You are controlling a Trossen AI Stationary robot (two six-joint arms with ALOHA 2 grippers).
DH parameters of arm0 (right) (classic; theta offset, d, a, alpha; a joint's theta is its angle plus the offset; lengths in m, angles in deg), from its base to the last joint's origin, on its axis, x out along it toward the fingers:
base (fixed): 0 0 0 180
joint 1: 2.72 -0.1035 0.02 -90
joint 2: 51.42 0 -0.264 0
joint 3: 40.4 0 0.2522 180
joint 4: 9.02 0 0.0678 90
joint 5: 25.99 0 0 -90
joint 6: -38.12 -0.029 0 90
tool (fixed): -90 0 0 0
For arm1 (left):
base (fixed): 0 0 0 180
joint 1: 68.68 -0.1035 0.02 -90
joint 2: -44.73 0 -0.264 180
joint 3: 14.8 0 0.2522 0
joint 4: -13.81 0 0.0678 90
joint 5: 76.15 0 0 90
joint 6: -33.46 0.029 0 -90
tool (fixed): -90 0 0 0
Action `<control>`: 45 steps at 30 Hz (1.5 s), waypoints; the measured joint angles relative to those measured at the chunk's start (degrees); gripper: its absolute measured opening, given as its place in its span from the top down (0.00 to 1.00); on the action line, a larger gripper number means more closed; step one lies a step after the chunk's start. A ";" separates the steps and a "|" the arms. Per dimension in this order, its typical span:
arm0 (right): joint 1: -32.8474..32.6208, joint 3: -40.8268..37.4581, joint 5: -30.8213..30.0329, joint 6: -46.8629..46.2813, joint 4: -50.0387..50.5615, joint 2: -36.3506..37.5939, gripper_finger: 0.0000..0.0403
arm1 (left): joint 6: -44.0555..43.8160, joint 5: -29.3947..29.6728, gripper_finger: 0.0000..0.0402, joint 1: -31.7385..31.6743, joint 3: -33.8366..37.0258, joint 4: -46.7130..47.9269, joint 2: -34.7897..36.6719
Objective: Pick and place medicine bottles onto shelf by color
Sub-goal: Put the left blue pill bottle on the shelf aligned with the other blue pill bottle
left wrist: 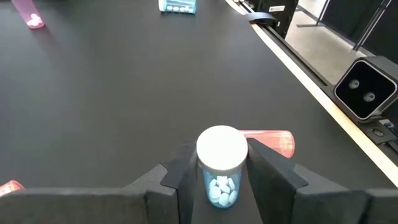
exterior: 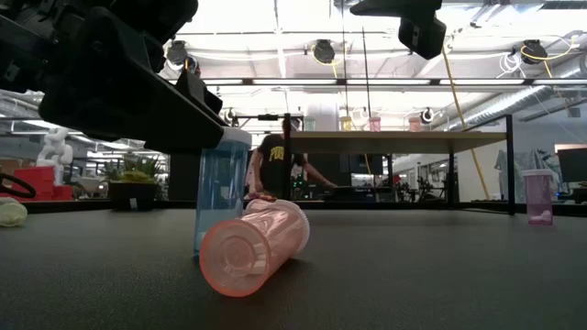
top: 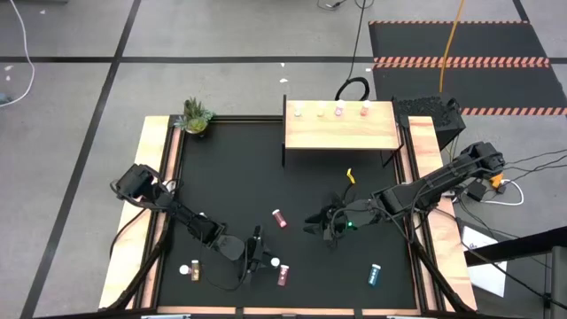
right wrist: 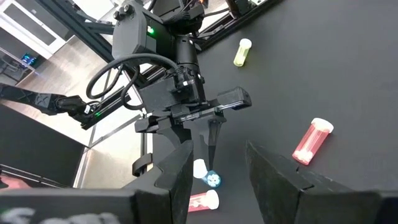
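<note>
A pale blue bottle [left wrist: 220,167] with a white cap stands upright near the table's front edge, and my left gripper [top: 260,257] is shut on it. Just in front of it a pink bottle [left wrist: 273,140] lies on its side. My right gripper [top: 317,223] hangs open above the table's middle with nothing between its fingers [right wrist: 180,168]. The shelf [top: 341,131] stands at the far edge with several bottles [top: 339,109] along its back. Loose on the table lie a dark red bottle [top: 280,218], a yellow one [top: 193,269] and a teal one [top: 375,275]. My left gripper pinches the blue bottle's body [left wrist: 210,183] just under the white cap, one finger [left wrist: 181,177] on each side. The fingers come from the table's left, slanting a little downward. The bottle stays upright, and its base [exterior: 209,240] looks to be on the table.
A small potted plant [top: 196,116] sits at the far left corner. Wooden rails [top: 161,186] run along both table sides. A camera box [left wrist: 364,87] stands past the front edge. Bare tabletop lies between the bottles and the shelf.
</note>
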 joint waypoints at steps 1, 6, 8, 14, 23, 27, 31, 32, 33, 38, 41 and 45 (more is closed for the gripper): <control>0.00 0.00 0.00 0.00 0.00 0.00 0.65 | 0.00 0.00 0.68 0.00 0.00 0.00 0.01; 0.00 0.00 -0.02 0.30 0.00 0.00 0.65 | -0.34 -0.01 0.68 -0.54 0.00 0.17 0.82; 0.00 0.00 -0.04 1.03 0.02 0.14 0.65 | -1.51 0.01 0.68 -1.30 0.00 0.48 2.21; 0.04 -0.04 -1.07 3.90 0.20 2.49 0.65 | -3.28 0.06 0.69 -5.59 -0.02 8.05 11.46; 0.05 -0.04 -9.54 10.49 1.23 10.98 0.65 | 0.15 7.27 0.69 -18.91 -4.07 24.34 27.45; 0.05 -0.04 -10.79 13.58 2.22 14.06 0.65 | 4.36 4.03 0.70 -26.53 -11.97 31.83 27.78; 0.07 -0.04 -13.49 16.64 4.18 16.75 0.65 | 8.56 3.56 0.70 -34.28 -20.43 38.44 25.89; 0.11 -0.04 -14.15 17.32 4.13 17.23 0.65 | 9.07 3.58 0.70 -36.47 -22.31 39.44 25.37; 0.19 -0.04 -14.76 18.19 4.12 17.85 0.65 | 9.43 3.60 0.70 -38.51 -24.17 39.76 24.67; 1.43 -0.04 -15.61 21.71 4.85 20.38 0.65 | 9.41 3.76 0.70 -47.10 -29.87 39.34 19.92; 2.50 -0.04 -15.61 23.67 5.49 21.67 0.65 | 9.53 2.70 0.70 -50.04 -31.19 37.73 15.84; 4.04 -0.04 -15.60 24.64 7.62 23.39 0.65 | 10.55 -0.32 0.70 -51.17 -33.71 37.06 10.38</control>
